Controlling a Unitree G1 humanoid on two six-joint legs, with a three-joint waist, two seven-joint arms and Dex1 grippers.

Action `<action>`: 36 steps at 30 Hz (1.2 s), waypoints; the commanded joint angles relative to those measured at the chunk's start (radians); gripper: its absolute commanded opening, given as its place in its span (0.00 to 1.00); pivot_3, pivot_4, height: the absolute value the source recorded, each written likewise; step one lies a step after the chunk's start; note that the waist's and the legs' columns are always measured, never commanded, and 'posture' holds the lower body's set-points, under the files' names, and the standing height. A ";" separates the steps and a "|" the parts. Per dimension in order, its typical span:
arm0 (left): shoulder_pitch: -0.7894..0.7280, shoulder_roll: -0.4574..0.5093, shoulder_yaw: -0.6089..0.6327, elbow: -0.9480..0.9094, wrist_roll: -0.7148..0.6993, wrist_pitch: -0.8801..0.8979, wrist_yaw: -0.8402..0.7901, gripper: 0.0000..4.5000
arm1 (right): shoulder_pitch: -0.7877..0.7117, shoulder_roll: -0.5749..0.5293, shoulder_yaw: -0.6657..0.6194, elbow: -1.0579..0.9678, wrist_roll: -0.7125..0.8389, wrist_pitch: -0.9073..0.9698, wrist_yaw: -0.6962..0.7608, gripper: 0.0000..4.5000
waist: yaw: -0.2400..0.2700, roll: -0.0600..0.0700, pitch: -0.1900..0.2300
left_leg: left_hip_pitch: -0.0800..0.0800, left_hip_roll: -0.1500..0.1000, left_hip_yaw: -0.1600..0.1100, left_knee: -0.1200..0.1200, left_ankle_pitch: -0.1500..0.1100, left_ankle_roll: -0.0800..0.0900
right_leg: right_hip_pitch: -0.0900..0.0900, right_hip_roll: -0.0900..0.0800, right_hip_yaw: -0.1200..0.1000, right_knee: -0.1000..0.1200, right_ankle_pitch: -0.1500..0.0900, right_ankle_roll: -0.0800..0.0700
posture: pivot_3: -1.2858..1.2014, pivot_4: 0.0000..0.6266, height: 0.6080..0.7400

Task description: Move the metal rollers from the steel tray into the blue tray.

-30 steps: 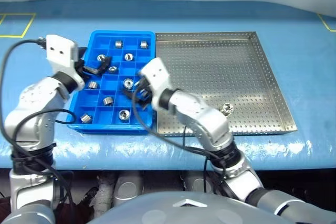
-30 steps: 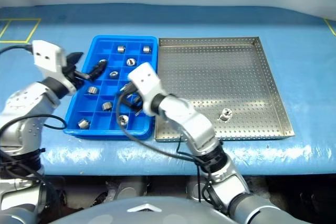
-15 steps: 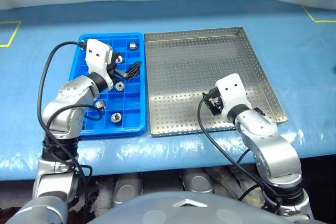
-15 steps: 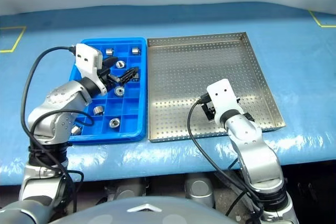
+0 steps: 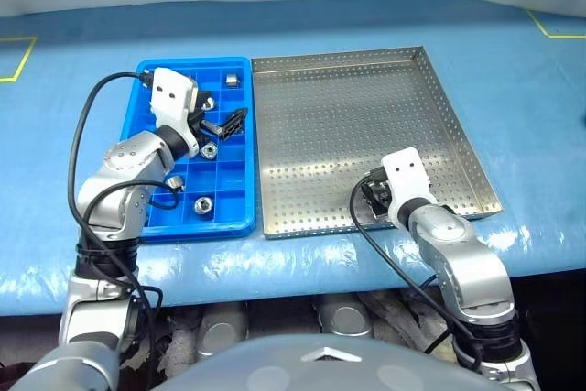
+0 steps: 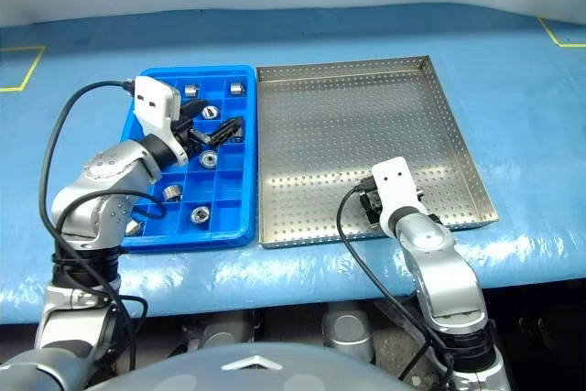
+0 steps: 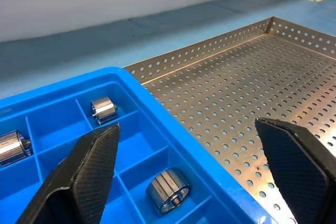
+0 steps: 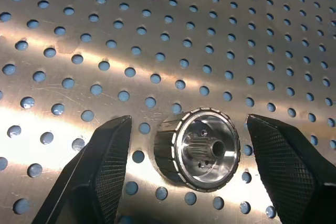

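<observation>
Straddling 1 roller [image 8: 197,149] on the steel tray [image 5: 366,125], the right gripper [image 8: 189,171] gapes, ungripped.

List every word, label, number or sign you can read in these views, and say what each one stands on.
No readable text anywhere.
Blue tray: no lettering.
Steel tray: perforations alone.
Metal roller between the right tool's fingers: ribbed, with no stamp or number.
Table cover: yellow corner lines, a marking rather than writing.
Left tool: plain black fingers.
</observation>
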 commanded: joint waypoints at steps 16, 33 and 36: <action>0.057 0.088 0.179 -0.095 0.018 -0.001 0.067 1.00 | -0.229 0.156 0.118 -0.008 0.044 -0.113 0.034 0.42 | -0.001 0.000 0.000 | 0.001 0.002 0.000 0.000 0.000 0.000 | -0.001 0.002 0.000 0.001 0.000 0.000 | 0.49 0.24 1.00; 0.190 0.155 0.192 -0.206 0.033 0.074 0.097 1.00 | -0.409 0.332 0.353 0.215 0.124 -0.198 0.164 0.42 | 0.069 -0.001 0.000 | -0.001 0.000 -0.003 -0.002 0.000 -0.001 | -0.001 -0.002 -0.005 -0.001 0.003 -0.006 | 0.54 0.24 1.00; 0.176 0.138 0.190 -0.205 0.021 0.080 0.098 1.00 | -0.391 0.339 0.358 0.252 0.130 -0.212 0.172 0.42 | 0.069 -0.001 0.000 | 0.000 0.001 -0.003 -0.002 0.000 -0.001 | -0.001 -0.001 -0.006 0.000 0.002 -0.006 | 0.54 0.24 1.00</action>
